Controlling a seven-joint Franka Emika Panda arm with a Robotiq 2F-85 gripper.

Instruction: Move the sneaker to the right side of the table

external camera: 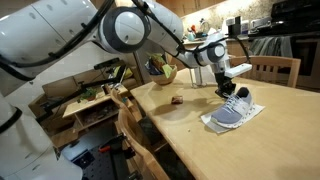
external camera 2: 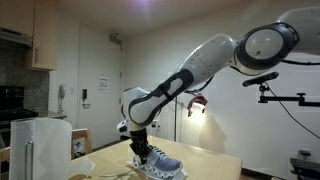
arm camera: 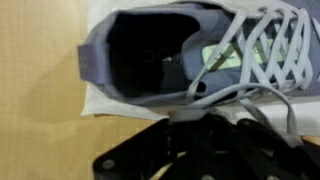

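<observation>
The sneaker (arm camera: 200,55) runs off the wrist view's top and right edges, its toe out of frame. Below it the gripper (arm camera: 205,145) is a dark blur cropped by the bottom edge; its jaws are shut. In an exterior view, a small dark item (external camera: 176,100) on the table (external camera: 285,110) is too small to identify; the table itself runs off the right edge.

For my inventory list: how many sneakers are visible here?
1. The sneaker lies on a white sheet on the table, just below the claw. Others may be hidden.
</observation>
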